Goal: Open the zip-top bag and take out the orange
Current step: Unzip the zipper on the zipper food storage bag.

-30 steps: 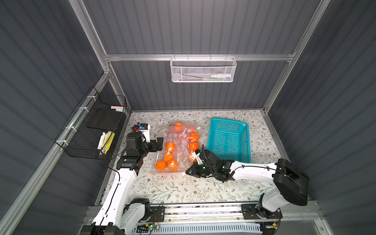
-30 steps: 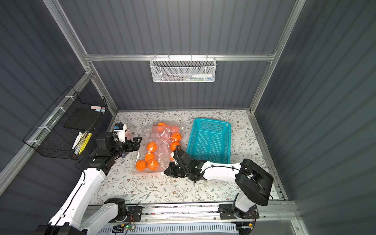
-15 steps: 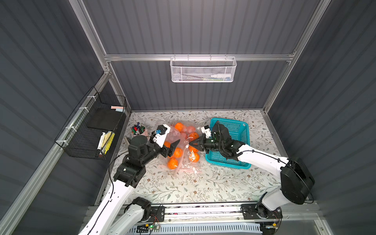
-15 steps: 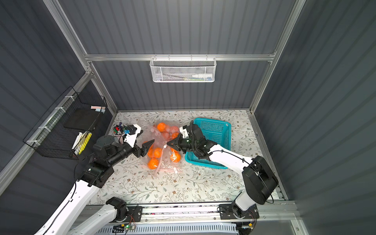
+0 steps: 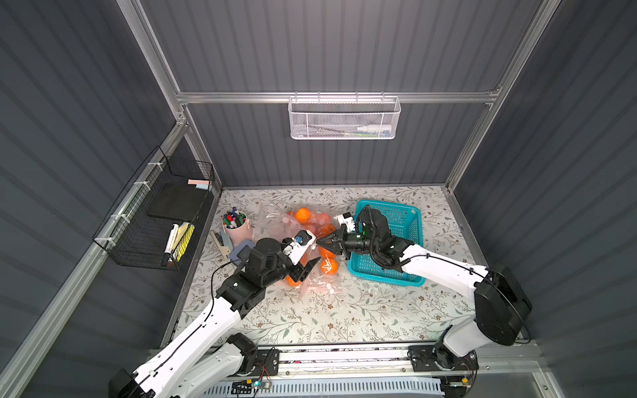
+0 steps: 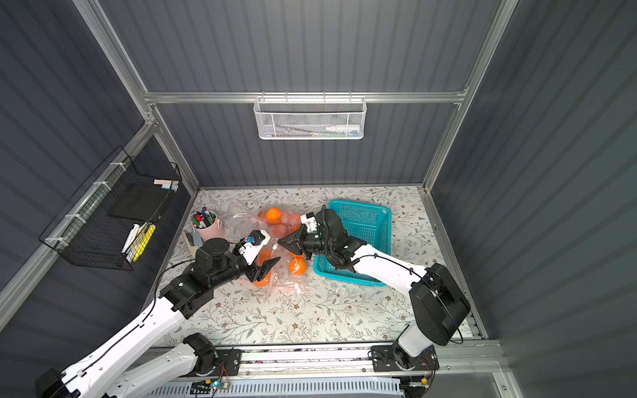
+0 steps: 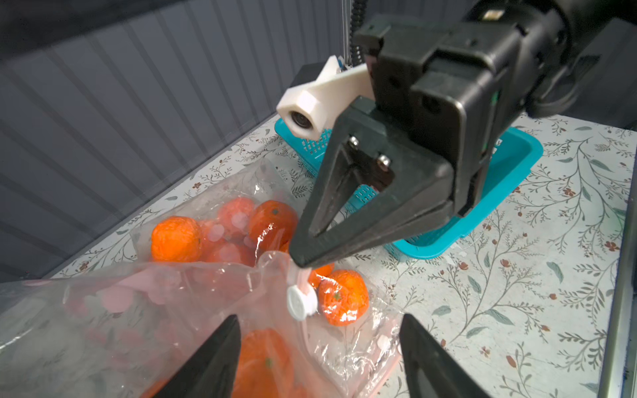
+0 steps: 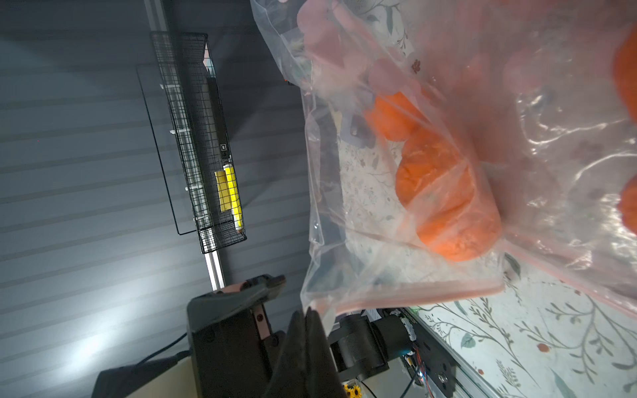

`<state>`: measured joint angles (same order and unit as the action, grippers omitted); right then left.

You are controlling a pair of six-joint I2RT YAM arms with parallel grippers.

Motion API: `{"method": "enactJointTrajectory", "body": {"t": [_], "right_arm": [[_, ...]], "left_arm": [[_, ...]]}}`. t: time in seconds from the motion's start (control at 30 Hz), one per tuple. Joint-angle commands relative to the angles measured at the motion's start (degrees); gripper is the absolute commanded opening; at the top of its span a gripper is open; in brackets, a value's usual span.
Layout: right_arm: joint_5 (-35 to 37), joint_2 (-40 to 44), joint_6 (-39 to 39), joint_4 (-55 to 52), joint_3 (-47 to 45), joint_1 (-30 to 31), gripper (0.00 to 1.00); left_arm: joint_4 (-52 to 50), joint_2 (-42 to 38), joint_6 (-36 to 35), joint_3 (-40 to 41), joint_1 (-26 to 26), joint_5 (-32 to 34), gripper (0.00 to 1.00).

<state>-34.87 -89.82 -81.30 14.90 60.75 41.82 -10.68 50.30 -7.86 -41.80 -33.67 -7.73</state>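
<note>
Bag (image 7: 138,303) zip edge pinched in right jaws

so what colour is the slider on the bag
White; the slider shows best in the left wrist view.

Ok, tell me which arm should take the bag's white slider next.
Left. The left claw is open, the white slider just ahead of its tips; the right claw is shut on the zip-top bag edge, so it's busy.

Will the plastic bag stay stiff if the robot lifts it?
Probably floppy: the zip-top bag crumples and sags where the right gripper pinches it. The oranges inside look round and loose, so they would likely roll.
</note>
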Motion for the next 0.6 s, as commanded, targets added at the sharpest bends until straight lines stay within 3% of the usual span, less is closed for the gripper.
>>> {"method": "enactJointTrajectory", "body": {"t": [0.0,0.17,0.33,0.57], "right_arm": [[-1.2,-1.2,-3.4,3.5,-0.7,0.0,0.0],[-1.2,-1.5,-3.9,4.2,-0.8,0.1,0.0],[-1.2,-2.2,-4.8,5.8,-1.2,0.8,0.0],[-1.3,-3.0,-6.0,7.8,-1.8,1.4,0.0]], "left_arm": [[2.0,0.2,3.3,1.6,-1.5,6.0,0.72],[5.1,1.4,5.9,2.2,-2.3,11.2,0.64],[6.2,2.5,5.1,1.9,-2.3,12.2,0.61],[6.3,2.8,3.7,2.2,-2.4,12.1,0.46]]}}
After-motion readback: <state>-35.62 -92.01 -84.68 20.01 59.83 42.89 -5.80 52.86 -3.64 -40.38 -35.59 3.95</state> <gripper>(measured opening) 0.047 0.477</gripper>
